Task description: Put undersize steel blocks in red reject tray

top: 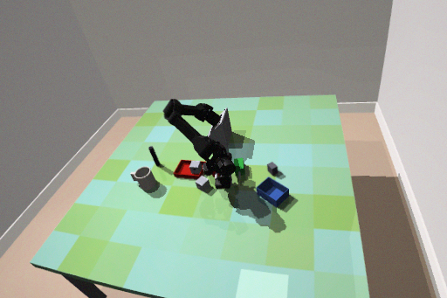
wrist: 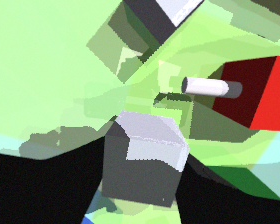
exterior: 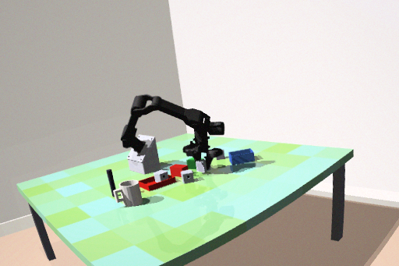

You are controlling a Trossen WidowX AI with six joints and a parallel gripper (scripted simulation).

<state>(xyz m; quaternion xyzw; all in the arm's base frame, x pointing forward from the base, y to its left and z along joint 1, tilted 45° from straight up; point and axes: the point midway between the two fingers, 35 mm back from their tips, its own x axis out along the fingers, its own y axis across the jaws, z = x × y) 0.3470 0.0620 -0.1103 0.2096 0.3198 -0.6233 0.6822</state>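
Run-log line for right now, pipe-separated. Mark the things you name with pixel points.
gripper (top: 223,181) (exterior: 205,165) (wrist: 143,141): shut on steel block (exterior: 200,166) (wrist: 148,160) | red reject tray (top: 180,176) (exterior: 150,188): one block (top: 195,166) (exterior: 160,175) inside | green gauge: not in grip

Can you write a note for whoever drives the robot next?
Gripper: shut on a steel block.
Green gauge: down on the table.
Done: one block in the red tray.
Outside: one block beside the tray, another by the blue bin.
Left: sort any remaining undersize blocks (can't tell which), then move away.
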